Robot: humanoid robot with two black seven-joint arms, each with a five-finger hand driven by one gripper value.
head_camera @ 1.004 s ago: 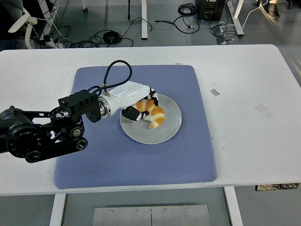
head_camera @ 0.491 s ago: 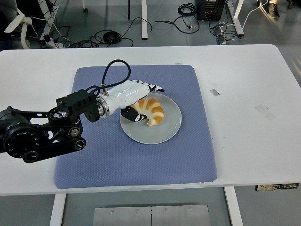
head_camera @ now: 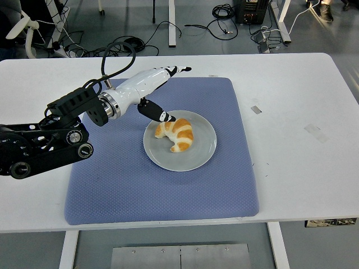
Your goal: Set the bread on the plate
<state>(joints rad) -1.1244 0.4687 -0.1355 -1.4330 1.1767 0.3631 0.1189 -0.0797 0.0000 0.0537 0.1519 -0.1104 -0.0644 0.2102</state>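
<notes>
Already the white table (head_camera: 291, 112) bears a blue mat (head_camera: 168, 185); at its centre, the plate (head_camera: 199, 159) holds the bread (head_camera: 176, 133). Left hand (head_camera: 154, 92), fingers spread and empty, hangs just beside the plate; retreat seems next.

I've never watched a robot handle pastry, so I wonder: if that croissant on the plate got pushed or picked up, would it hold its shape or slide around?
The croissant looks puffy and layered, so it is probably light and would dent or flake under a firm squeeze. Its curved body lies flat on the plate, so it seems unlikely to roll. The plate looks smooth, so a nudge might slide it.
</notes>
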